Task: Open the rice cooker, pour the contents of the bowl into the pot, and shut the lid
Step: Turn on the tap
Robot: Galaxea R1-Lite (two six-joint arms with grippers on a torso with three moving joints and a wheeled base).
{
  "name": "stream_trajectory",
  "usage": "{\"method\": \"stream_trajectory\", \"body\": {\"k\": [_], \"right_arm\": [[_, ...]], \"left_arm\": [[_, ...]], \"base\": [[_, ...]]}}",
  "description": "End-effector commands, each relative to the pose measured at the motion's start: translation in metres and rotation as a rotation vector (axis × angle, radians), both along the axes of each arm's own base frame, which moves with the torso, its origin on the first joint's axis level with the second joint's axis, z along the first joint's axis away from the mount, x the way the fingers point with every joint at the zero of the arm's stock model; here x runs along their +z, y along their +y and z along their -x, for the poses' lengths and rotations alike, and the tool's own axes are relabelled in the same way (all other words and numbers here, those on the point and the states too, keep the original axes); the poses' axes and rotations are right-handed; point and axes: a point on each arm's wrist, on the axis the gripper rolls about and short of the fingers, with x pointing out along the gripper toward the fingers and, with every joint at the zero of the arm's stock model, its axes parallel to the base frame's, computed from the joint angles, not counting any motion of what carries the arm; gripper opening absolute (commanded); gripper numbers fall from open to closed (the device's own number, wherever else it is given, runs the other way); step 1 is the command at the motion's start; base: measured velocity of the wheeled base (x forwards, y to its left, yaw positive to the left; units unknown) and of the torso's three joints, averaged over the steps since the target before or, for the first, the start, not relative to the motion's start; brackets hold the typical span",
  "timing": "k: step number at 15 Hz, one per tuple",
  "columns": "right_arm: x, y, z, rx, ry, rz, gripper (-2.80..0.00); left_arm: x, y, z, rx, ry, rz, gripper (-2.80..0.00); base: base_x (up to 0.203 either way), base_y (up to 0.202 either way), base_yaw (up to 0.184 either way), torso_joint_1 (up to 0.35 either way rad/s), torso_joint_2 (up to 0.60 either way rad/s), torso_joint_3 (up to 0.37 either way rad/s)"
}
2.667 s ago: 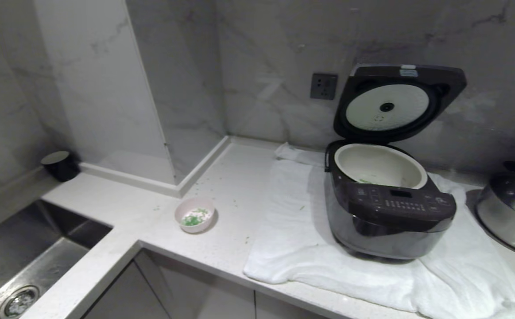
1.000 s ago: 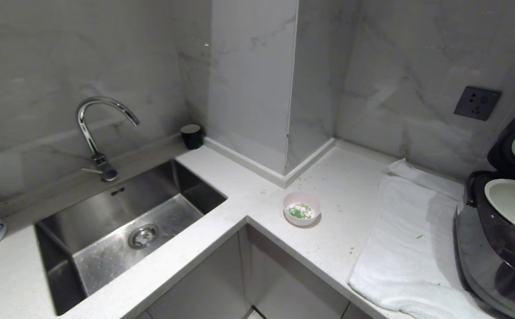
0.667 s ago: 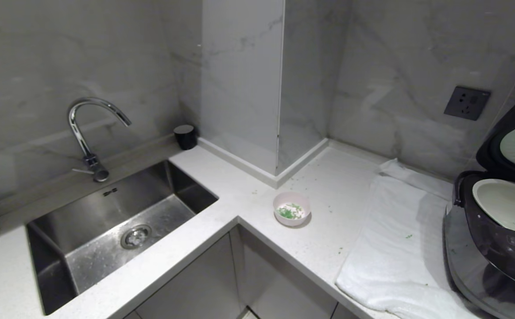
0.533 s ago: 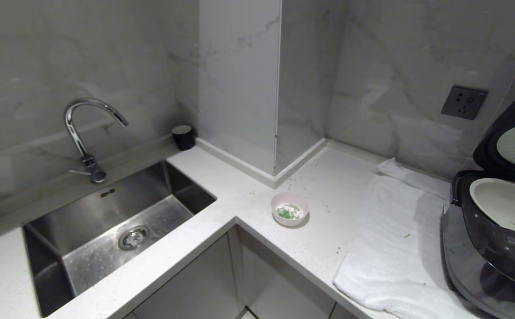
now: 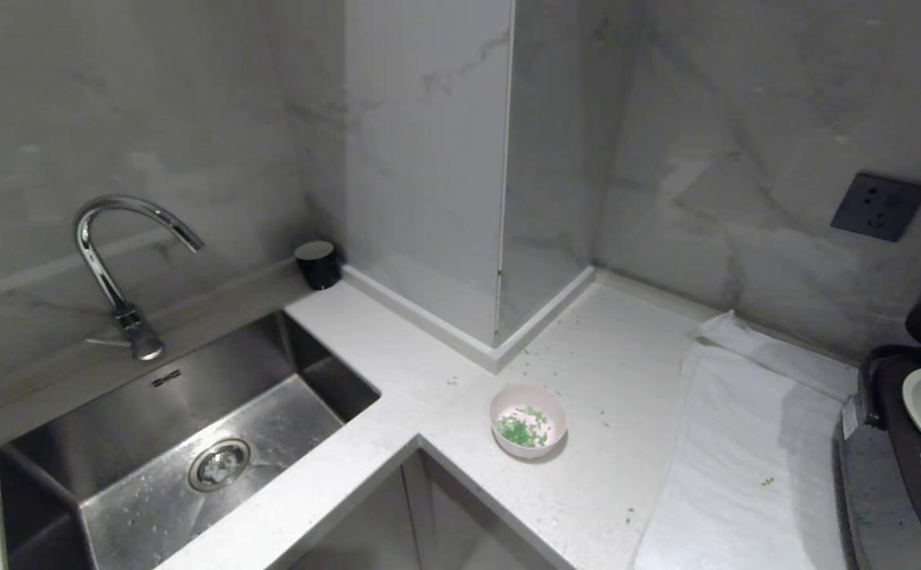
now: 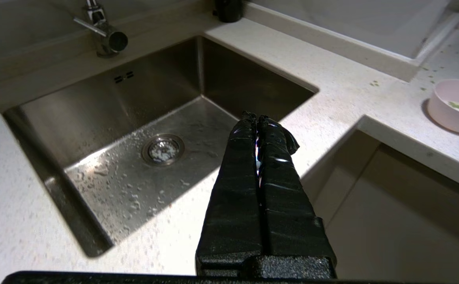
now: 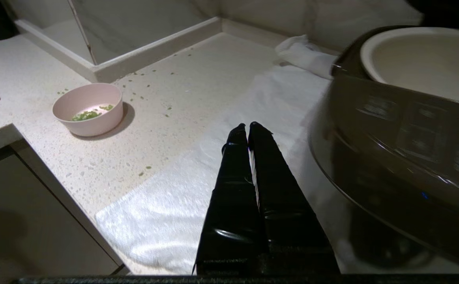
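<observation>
Both claws, left gripper and right gripper, are pressed closed and empty, while the bowl of green bits sits near the counter's inner front corner.

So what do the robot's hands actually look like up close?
Each is a pair of long, tapering fingers wrapped in glossy black tape, wrinkled at the tips. The left gripper and right gripper look alike, each rising from a black block. No cables or markings show.
</observation>
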Motion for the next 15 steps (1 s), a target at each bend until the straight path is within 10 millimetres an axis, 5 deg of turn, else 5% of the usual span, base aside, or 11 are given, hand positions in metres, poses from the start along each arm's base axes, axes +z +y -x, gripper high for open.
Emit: {"method": "stream_trajectory", "body": {"k": [1,10,13,15], "right_arm": [[0.000,0.000,0.000,0.000,0.000,0.000,-2.80],[0.000,0.000,0.000,0.001,0.000,0.000,-2.80],[0.000,0.000,0.000,0.001,0.000,0.000,-2.80],[0.000,0.000,0.000,0.001,0.000,0.000,-2.80]], "left_arm": [[0.000,0.000,0.000,0.000,-0.002,0.001,-2.80],[0.000,0.000,0.000,0.007,-0.005,-0.004,-2.80],[0.032,0.000,0.005,0.003,-0.057,-0.007,-2.80],[0.056,0.000,-0.009,0.009,0.034,0.002,-2.80]], "base": [[0.191,0.053,-0.003,0.002,0.00,0.002],[0.014,0.007,-0.001,0.000,0.00,0.000],[0.000,0.000,0.000,0.000,0.00,0.000],[0.000,0.000,0.000,0.000,0.00,0.000]]}}
